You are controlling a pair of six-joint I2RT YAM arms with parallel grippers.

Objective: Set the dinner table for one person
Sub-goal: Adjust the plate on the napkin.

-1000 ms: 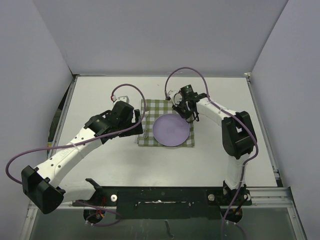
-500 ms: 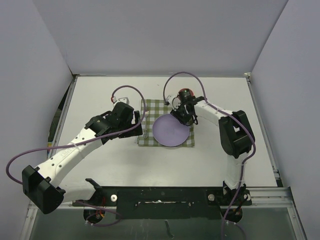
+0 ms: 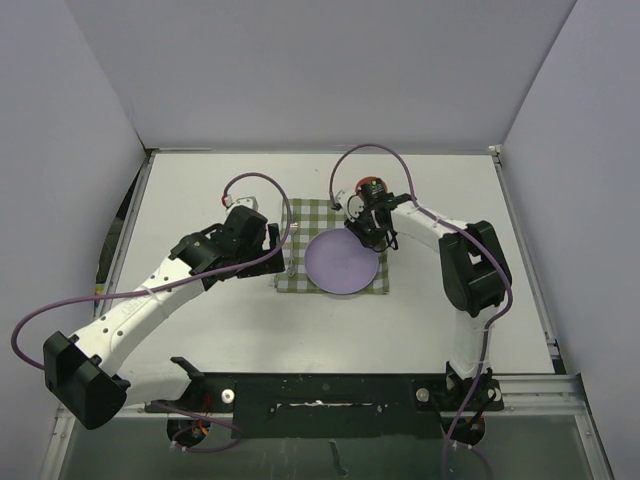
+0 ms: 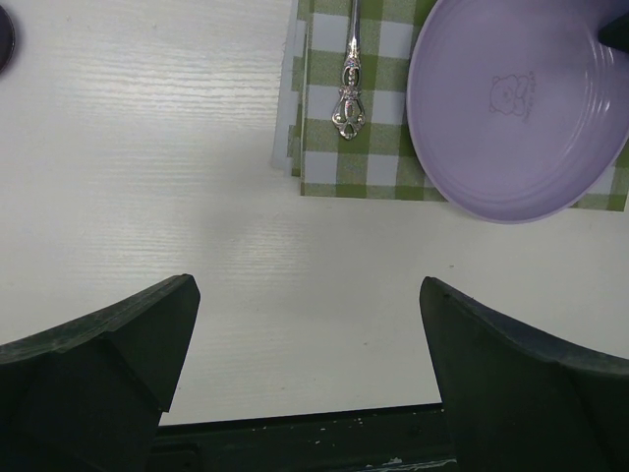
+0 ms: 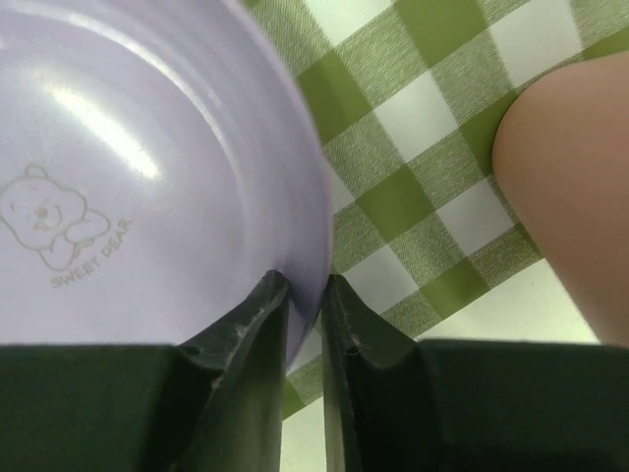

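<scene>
The lavender plate [image 3: 342,262], printed with a small bear, lies on the green-and-white checked cloth [image 4: 324,169] near the middle of the bench [image 3: 200,190]. We judge this to be the place setting taking shape. An ornate silver cutlery handle [image 4: 348,98] lies on the cloth just left of the plate, where a diner would expect it; we cannot tell which utensil it is. The right end effector [image 5: 303,295] is pinched on the plate's far right rim, the rim edge caught between its two fingers. That is probably a grip for nudging or settling the plate. Its arm reaches forward and bends inward over the cloth's far corner. A pinkish rounded object [image 5: 575,187] sits just beside it, partly over the cloth. The left end effector [image 4: 307,295] hangs wide open and empty over bare bench just short of the cloth, its arm stretched diagonally from the near left.
</scene>
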